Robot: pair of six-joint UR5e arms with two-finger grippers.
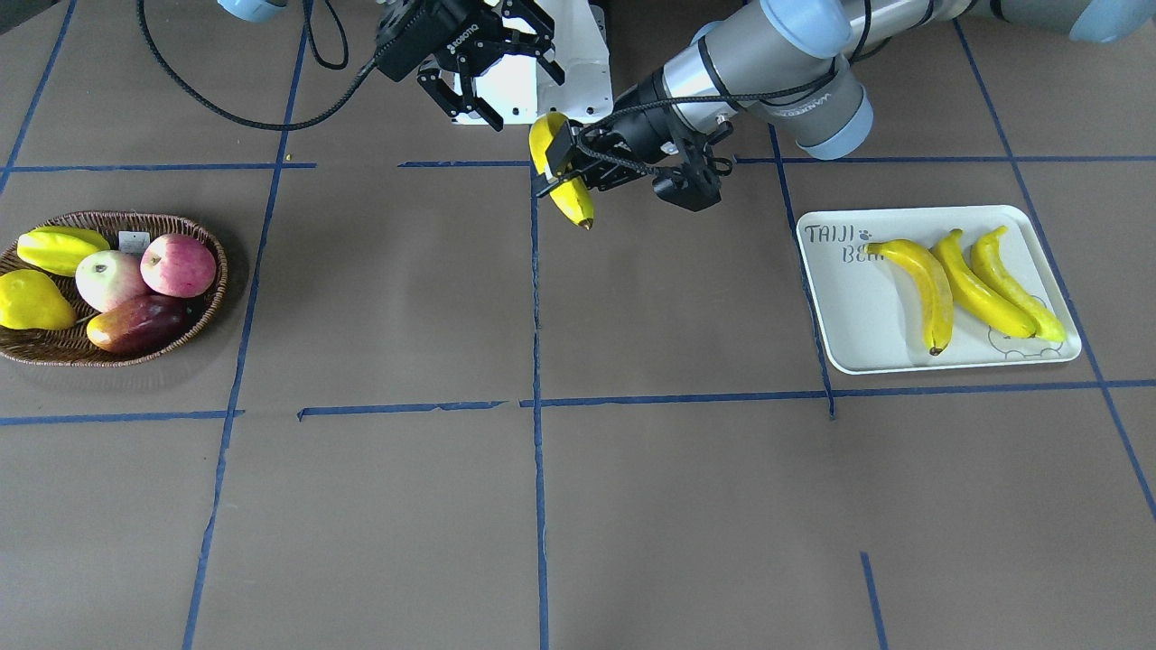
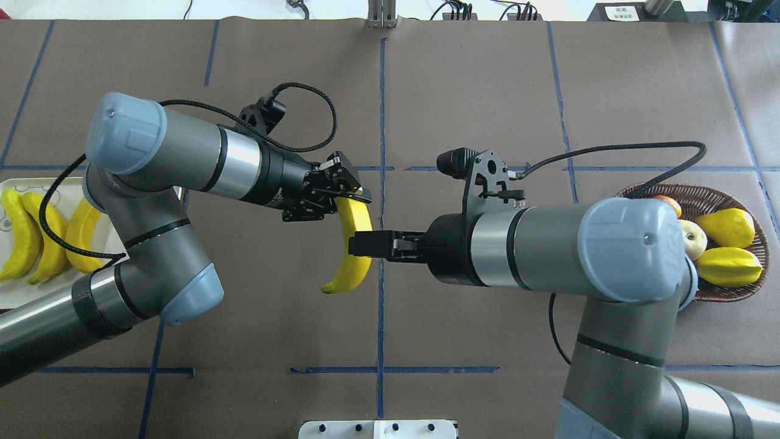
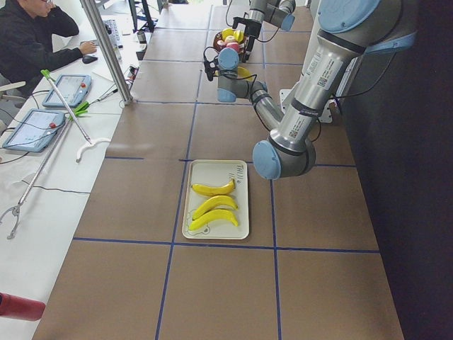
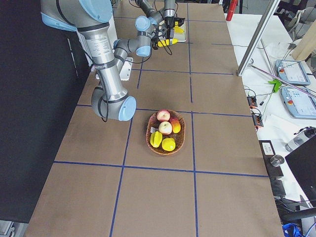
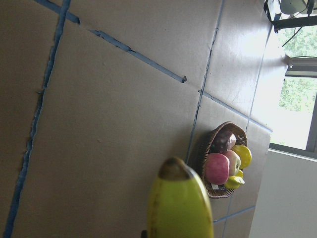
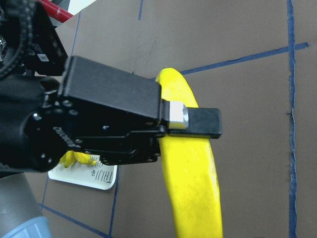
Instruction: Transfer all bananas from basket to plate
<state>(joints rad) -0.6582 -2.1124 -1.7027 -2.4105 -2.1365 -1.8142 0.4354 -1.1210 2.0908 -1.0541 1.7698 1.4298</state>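
Held banana (image 1: pixel 573 197): in the air over the worktop (image 1: pixel 397 298), well apart from the plate (image 1: pixel 844 307), on its basket-ward side; hanging tilted, dark tip down.
Left end effector (image 1: pixel 561 168): clamped across the middle of that banana, about half the length sticking out above.
Right end effector (image 1: pixel 526 96): fingers spread, gripping nothing; just beside the banana on the side away from the plate, not touching it in the front view.
Plate: three bananas (image 1: pixel 980 287) lying side by side on the part farther from the basket; bare strip left along the lettered side.
Basket (image 1: pixel 215 302): far from the plate, at the opposite end of the worktop; only other fruit (image 1: pixel 179 264) inside, no long banana visible.
Step, as a judgement: last of four bananas, carry to the plate not yet done.
Risk, slip: pivoting or sliding in the grip during the swing toward the plate, because of the smooth curved skin.
Risk, clash: knocking against the spread fingers close by, if moved off without clearance from them.
Risk, set-down: landing on the three already on the plate or on the rim, then rolling onto the worktop, given the narrow bare strip.
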